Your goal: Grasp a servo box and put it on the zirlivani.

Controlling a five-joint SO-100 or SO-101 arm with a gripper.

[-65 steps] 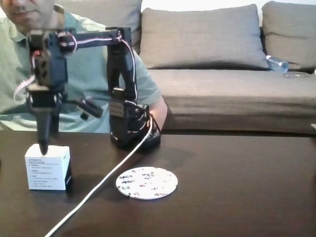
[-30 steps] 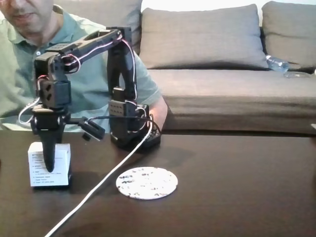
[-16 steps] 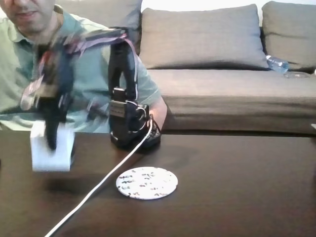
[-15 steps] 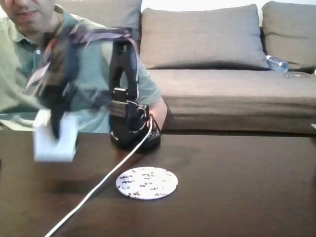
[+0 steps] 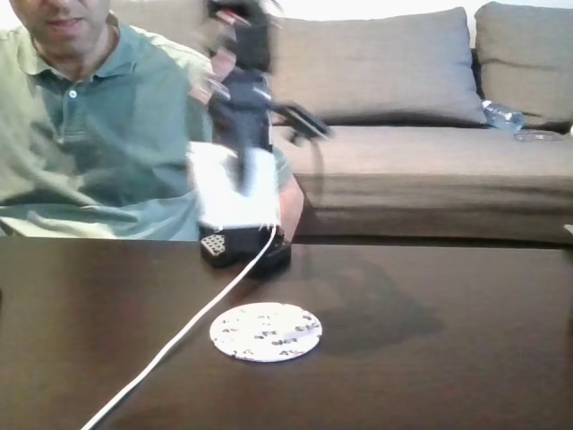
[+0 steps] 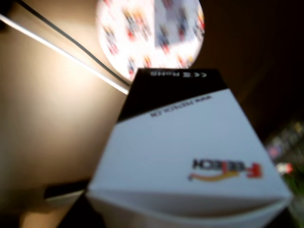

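— White box [image 5: 231, 193]: where?
— Up off the dark table [image 5: 430, 358], blurred, pinched in the gripper [image 5: 242, 179], in front of the arm's base [image 5: 243, 246].
— Disc [image 5: 266, 331]?
— Flat on the table beside the white cable [image 5: 179, 336]; beyond the box's black edge in the wrist view [image 6: 147, 33].

The servo box [image 6: 190, 156] looks like smooth matt white cardboard with a black printed band. The disc [image 5: 266, 331] is flat, matt and speckled. The worktop [image 5: 448, 358] is dark, smooth wood with a soft sheen. The sofa [image 5: 430, 170] is coarse grey cloth.
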